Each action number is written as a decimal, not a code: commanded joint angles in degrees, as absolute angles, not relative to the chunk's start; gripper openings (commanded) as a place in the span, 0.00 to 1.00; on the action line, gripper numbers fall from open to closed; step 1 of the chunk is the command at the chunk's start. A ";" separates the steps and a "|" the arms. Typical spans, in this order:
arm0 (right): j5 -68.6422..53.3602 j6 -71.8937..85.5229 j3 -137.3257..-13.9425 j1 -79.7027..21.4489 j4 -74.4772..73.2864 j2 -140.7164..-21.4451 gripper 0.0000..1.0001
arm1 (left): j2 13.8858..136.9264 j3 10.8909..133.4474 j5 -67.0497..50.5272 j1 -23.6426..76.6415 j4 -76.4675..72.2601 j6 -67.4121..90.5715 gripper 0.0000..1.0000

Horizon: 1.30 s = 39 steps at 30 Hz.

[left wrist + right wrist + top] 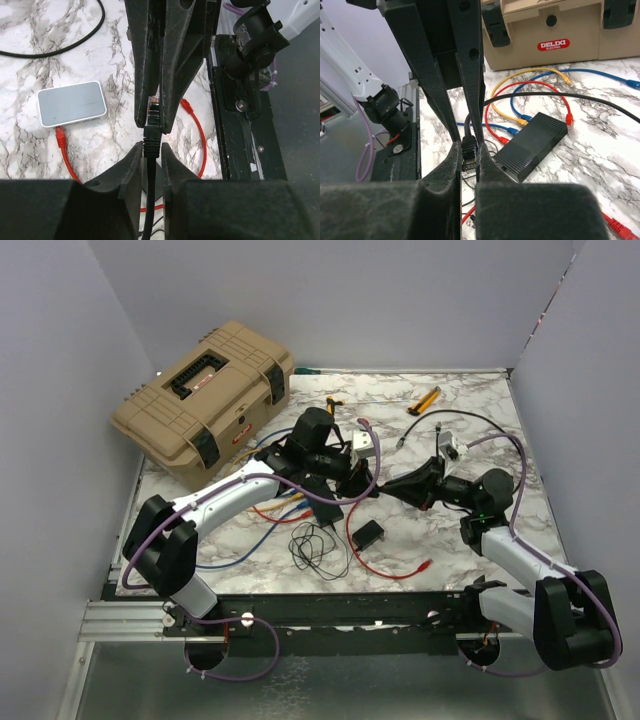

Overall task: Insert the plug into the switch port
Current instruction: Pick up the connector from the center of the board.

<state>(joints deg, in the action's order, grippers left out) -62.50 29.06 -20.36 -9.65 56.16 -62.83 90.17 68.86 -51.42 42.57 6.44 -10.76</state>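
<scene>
While right fingers [440,200] clamp plug [469,152] | left fingers [120,190]: cannot tell | toolbox [545,30] reads DELIXI

The whole table [480,390] is seen from the top external view, placed high behind the arm bases and turned down and forward, far enough for both arms and the tan toolbox [205,400]. Each wrist view is set very near behind its own jaws and directed along them. The black plug [152,117] [468,152] between the jaws is shared by both wrist views, from opposite sides; the toolbox is also caught by the right one.
</scene>
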 commanded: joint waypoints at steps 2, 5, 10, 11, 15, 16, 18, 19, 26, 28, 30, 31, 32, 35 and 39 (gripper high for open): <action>-59.58 30.83 -24.25 -9.83 51.01 -63.05 0.01 | 88.47 69.70 -43.75 43.05 7.92 -12.50 0.42; -53.19 31.86 -26.77 -9.83 40.02 -62.32 0.01 | 86.93 69.00 -33.71 43.84 7.84 -13.05 0.53; -41.97 36.73 -31.18 -9.83 21.81 -61.22 0.01 | 83.38 63.71 -12.73 47.29 1.54 -13.71 0.54; -40.83 38.26 -31.57 -9.83 20.17 -61.33 0.01 | 82.42 61.90 -7.56 48.33 -1.04 -14.26 0.55; -39.84 44.28 -33.03 -9.84 15.79 -63.20 0.01 | 80.02 55.55 6.23 53.14 -10.73 -18.47 0.59; -39.94 45.44 -33.26 -9.84 15.24 -63.86 0.01 | 79.74 54.14 8.29 54.43 -13.01 -19.79 0.59; -39.71 47.49 -33.31 -9.84 15.01 -64.19 0.01 | 79.59 51.35 12.92 56.41 -17.92 -22.37 0.61; -39.38 48.49 -33.28 -9.84 14.75 -64.19 0.01 | 79.68 49.88 15.01 57.38 -20.74 -23.65 0.62; -37.92 54.02 -34.49 -9.83 11.39 -64.01 0.01 | 83.31 36.01 21.48 63.04 -54.37 -36.84 0.69; -37.48 56.11 -35.43 -9.88 9.04 -63.92 0.01 | 86.20 34.04 22.99 63.88 -62.67 -39.42 0.70; -36.47 57.20 -36.62 -9.91 6.06 -63.73 0.01 | 89.22 33.80 24.61 64.92 -68.27 -42.24 0.71; -35.87 57.54 -37.28 -9.96 4.48 -63.65 0.01 | 90.83 33.88 25.50 65.52 -70.75 -43.83 0.71; -35.16 58.14 -37.96 -9.98 2.59 -63.56 0.01 | 92.49 34.05 25.90 65.97 -73.27 -45.15 0.71; -34.54 59.59 -39.03 -10.16 0.17 -63.33 0.01 | 97.75 34.69 27.84 67.15 -81.40 -48.90 0.70; -35.06 62.10 -38.24 -10.37 1.05 -62.64 0.01 | 106.17 35.68 30.23 68.10 -97.70 -54.27 0.71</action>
<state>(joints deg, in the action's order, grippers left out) -36.27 58.54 -37.67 -9.82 4.03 -63.86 98.78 34.39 25.45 66.96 -74.76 -46.13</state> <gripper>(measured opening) 0.060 0.701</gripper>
